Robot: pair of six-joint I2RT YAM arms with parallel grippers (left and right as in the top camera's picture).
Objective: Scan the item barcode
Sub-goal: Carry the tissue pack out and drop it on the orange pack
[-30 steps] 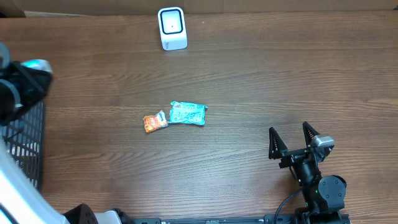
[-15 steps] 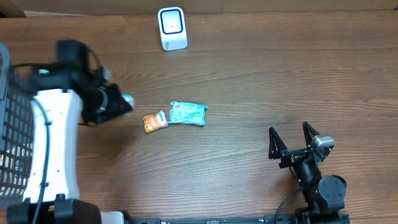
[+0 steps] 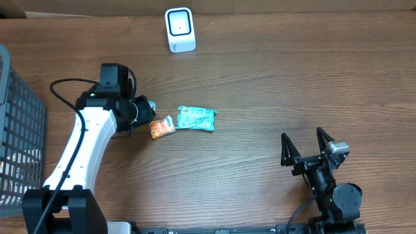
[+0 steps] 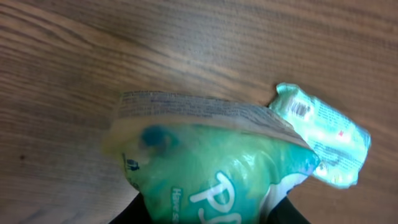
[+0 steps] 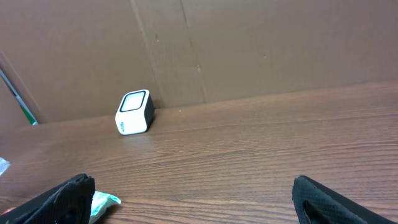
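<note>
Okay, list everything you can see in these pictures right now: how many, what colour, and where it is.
scanner: one, white with dark face, far edge of the table
teal packet: one, teal, middle of the table
orange packet: one, orange, at the teal packet's left end
green packet: one, green, in the left gripper
basket: one, grey, left edge
table: one, brown wood
cardboard wall: one, brown, behind the table
left gripper: one, closed on the green packet, left of the orange packet
right gripper: one, black, open, empty, near right

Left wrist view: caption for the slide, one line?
Left gripper grips a green pouch over the wood table, a teal packet lying beyond it.
</note>
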